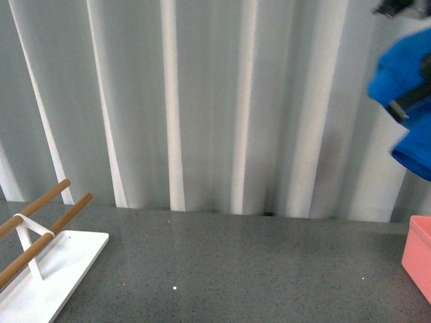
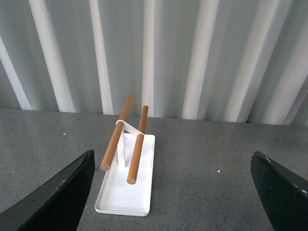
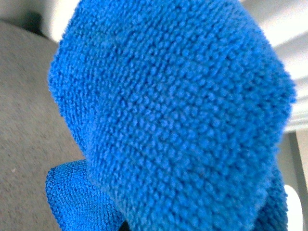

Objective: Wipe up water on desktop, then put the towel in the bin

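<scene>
A: What sits on the desktop (image 1: 236, 269)?
B: Tray (image 1: 64, 266) at the left, bin (image 1: 419, 259) at the right edge.
A: The towel (image 1: 404, 74)?
B: In the air, showing above the bin in the front view, clamped in the right gripper (image 1: 406, 105).
A: Left gripper (image 2: 172, 159)?
B: Jaws spread wide, facing the tray.

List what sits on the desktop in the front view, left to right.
In order: white tray with its wooden rods → bare desktop → bin at the right edge. The towel is left out: it is up in the air on the bin's side, not on the surface.
</scene>
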### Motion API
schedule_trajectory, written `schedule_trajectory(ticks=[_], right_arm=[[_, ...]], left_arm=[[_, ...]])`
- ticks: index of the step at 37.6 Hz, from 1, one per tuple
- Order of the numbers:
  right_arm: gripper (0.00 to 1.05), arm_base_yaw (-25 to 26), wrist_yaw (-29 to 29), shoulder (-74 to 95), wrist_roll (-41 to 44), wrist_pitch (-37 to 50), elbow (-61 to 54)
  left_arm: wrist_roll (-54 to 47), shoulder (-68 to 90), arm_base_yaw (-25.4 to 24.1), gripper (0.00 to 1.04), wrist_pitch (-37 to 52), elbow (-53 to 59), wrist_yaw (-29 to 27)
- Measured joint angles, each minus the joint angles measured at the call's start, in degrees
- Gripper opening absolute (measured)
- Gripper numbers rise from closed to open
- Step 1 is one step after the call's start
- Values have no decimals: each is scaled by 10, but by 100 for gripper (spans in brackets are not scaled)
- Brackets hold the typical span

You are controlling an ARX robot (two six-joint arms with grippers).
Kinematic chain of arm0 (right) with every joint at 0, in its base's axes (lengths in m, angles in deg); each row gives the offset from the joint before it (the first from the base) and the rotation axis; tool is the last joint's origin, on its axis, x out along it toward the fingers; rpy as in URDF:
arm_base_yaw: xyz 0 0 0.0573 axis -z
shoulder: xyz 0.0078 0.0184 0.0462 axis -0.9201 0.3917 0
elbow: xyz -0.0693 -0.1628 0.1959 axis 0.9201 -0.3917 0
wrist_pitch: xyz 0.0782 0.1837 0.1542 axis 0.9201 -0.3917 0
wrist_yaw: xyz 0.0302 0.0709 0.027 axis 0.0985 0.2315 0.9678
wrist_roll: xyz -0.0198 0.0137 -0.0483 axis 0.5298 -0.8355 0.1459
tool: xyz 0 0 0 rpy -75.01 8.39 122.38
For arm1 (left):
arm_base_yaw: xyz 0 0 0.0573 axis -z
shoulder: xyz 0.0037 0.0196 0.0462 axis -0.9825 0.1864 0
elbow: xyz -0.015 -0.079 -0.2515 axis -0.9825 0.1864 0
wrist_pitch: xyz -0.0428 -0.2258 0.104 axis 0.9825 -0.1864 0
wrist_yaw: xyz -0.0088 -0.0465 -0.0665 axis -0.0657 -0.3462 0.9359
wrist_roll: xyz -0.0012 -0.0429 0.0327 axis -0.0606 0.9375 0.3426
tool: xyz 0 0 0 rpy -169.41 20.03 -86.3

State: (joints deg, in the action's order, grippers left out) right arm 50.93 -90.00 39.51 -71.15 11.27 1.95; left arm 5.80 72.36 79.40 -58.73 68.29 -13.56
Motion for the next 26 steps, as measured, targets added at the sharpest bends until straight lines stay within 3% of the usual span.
schedule_trajectory(ticks=[4, 9, 26], right_arm=[[5, 70, 31, -2, -51, -55, -16], [5, 131, 62, -10, -62, -46, -50], [5, 206, 45, -2, -31, -11, -91]], left_arm=[[0, 0, 0, 98, 0, 0, 0], [0, 0, 0, 98, 0, 0, 0], [0, 0, 0, 98, 0, 0, 0]])
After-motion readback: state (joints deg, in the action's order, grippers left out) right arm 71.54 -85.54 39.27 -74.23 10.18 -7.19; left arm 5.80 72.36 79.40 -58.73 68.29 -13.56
